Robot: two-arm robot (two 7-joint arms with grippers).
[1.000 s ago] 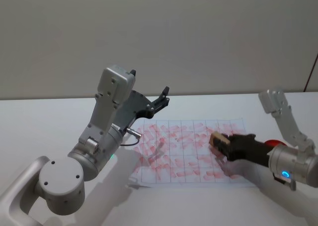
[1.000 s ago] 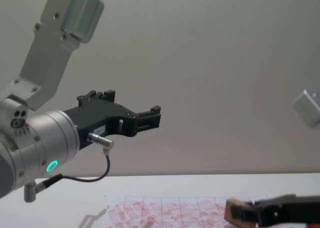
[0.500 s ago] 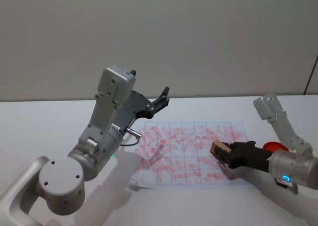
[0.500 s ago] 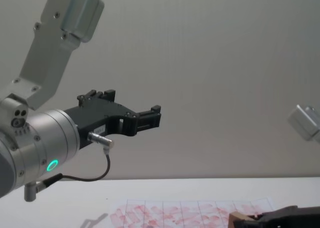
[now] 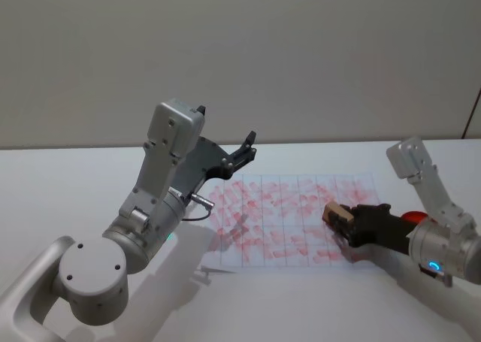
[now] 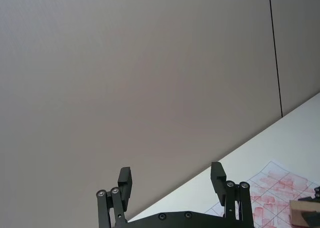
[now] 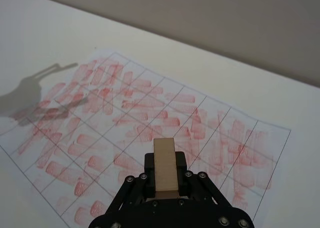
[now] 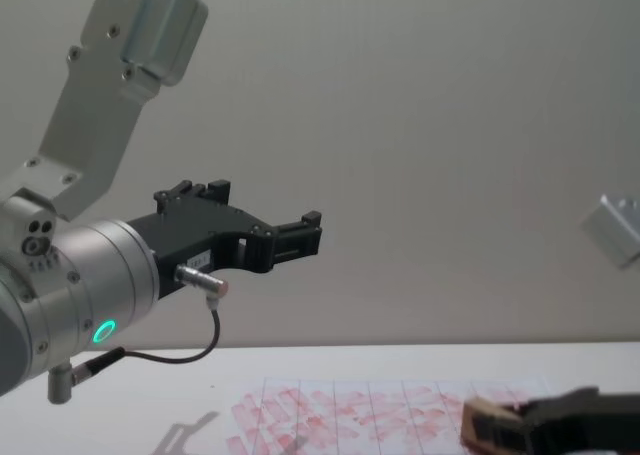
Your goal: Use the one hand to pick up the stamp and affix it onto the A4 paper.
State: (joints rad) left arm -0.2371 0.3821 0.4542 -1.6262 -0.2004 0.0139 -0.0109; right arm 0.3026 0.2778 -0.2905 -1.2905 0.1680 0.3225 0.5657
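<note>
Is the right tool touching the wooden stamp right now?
Touching. The right wrist view shows the stamp wedged between the right tool's two fingers, both pressed against its sides.

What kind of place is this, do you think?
Probably a robot test lab: a plain white table, a bare wall, and a gridded paper full of red marks from a wooden stamp.
</note>
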